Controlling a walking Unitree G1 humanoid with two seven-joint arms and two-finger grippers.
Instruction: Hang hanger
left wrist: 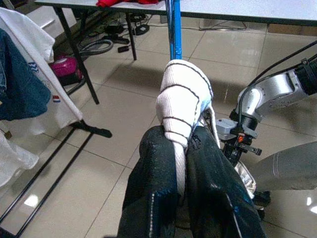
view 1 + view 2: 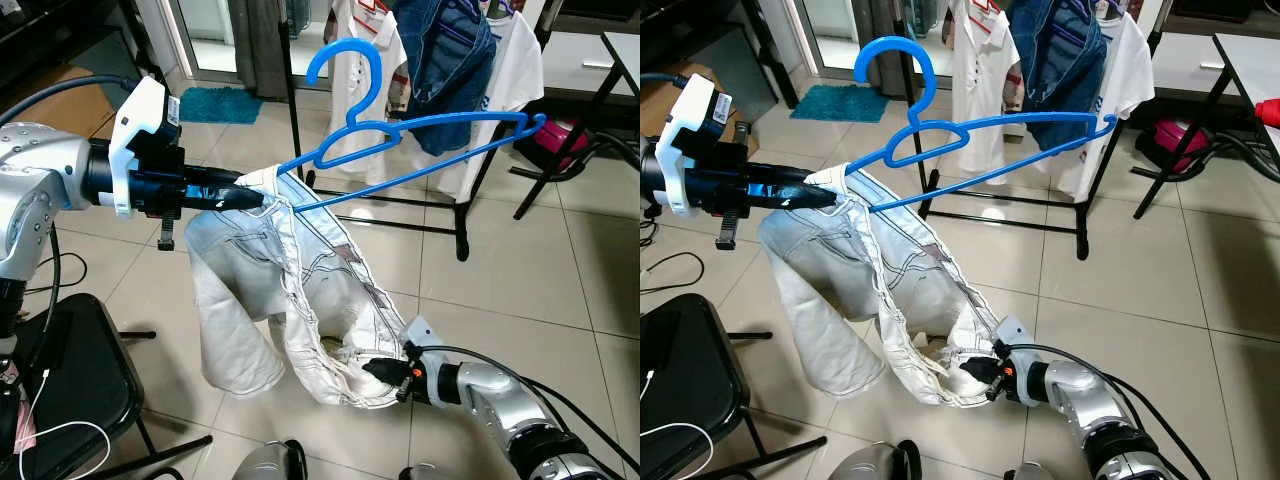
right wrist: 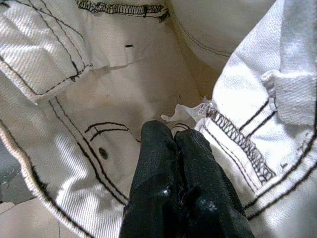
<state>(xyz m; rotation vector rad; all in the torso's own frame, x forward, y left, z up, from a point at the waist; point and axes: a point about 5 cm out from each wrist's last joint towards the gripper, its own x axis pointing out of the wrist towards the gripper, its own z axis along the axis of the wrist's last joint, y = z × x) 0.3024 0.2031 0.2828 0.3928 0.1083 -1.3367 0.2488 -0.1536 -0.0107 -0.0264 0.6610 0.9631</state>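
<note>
- Hanger: blue, held up in mid-air in front of the far clothes rack, its left end inside the pale jeans, so the garment hangs from it.
- Left gripper: fingers closed on the waistband and hanger end together, keeping both aloft.
- Right gripper: low and near, fingers pressed together inside the jeans' open waist, probably to steady them.

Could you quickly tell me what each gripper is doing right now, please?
Left gripper: shut on the pale jeans at the blue hanger.
Right gripper: shut, inside the jeans' open waist.
</note>
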